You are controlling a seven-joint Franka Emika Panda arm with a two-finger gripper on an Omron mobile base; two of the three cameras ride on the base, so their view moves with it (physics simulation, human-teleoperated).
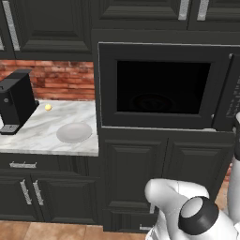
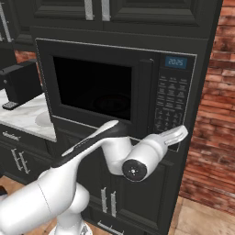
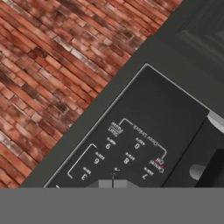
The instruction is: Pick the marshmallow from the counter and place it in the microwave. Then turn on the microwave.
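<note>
The microwave (image 2: 119, 92) has its door shut, and the hand (image 3: 112, 183) sits closed and empty right at the keypad (image 3: 131, 153), its tips just showing at the bottom edge of the hand view; the marshmallow cannot be made out on the table (image 1: 47, 126) or through the dark glass, so whether it is inside cannot be told; the risk is a stray press, since the start button (image 3: 115, 129) sits close among number keys, and a slanted approach could land on the wrong one.

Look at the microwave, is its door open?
No, the microwave has its dark glass door shut flat against the front, beside the keypad.
</note>
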